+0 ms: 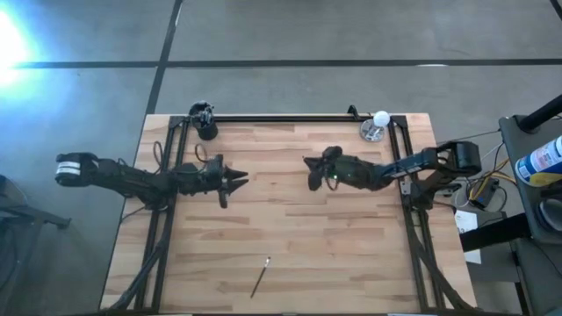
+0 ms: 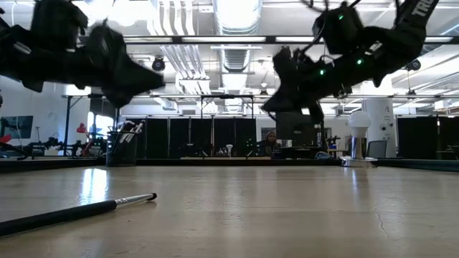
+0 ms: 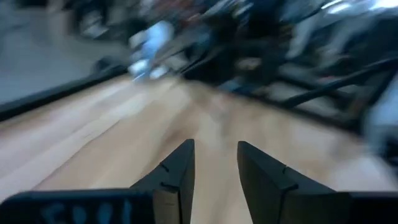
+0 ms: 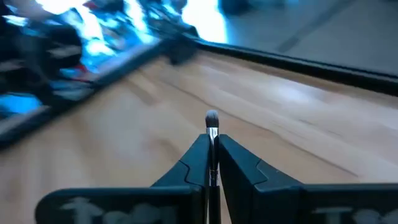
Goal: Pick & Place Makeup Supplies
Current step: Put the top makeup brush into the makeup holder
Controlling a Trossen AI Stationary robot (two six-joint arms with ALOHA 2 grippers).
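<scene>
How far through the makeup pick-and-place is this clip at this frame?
Mostly done, it seems: the black cup at the table's far left corner already holds several brushes. In hand: the right gripper is shut on one makeup brush, raised over the table's middle. Left: one brush lies on the wood near the front edge. The left gripper is open and empty.

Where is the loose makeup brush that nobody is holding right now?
In the high view the loose brush lies alone on the table near its front edge, just left of centre, well clear of both grippers; the low view shows it flat in the left foreground.
</scene>
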